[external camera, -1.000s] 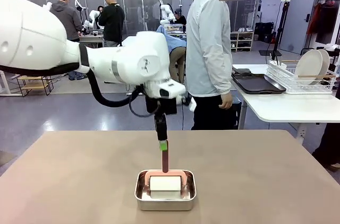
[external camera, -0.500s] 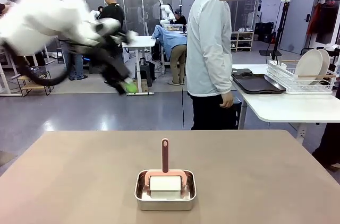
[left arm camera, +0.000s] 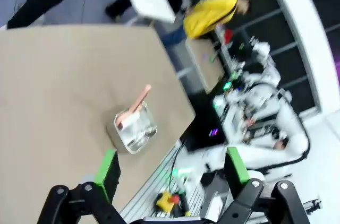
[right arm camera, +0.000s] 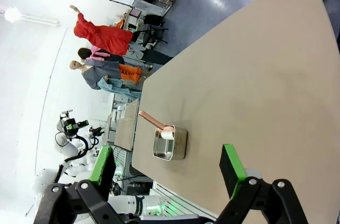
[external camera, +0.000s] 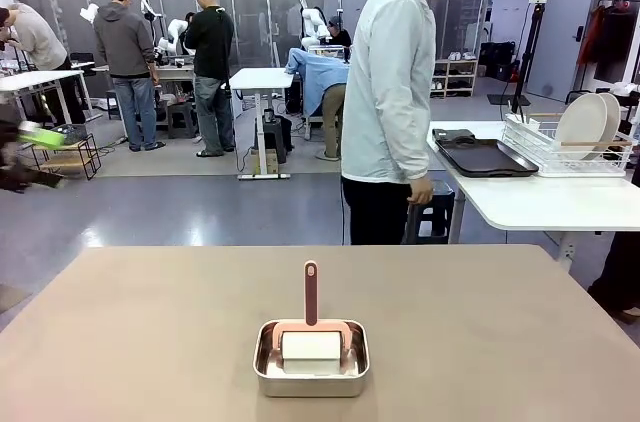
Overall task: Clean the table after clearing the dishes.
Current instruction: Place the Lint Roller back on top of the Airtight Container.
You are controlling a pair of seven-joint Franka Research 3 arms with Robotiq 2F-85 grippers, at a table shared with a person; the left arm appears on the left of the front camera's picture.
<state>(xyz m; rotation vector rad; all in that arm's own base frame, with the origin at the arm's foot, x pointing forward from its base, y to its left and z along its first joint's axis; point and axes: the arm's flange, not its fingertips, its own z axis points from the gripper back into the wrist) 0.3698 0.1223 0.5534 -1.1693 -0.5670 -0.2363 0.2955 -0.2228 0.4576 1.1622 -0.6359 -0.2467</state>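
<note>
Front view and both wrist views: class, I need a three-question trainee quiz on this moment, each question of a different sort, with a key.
1. True or false: the left pincer grips the roller's pink handle.
2. The steel pan stands on: A) the beige table; B) the white side table; C) the floor.
3. Fill in: the right pincer's jaws stand ____.

Key: 1. False: it is open, off the table. 2. A. 3. open.
</note>
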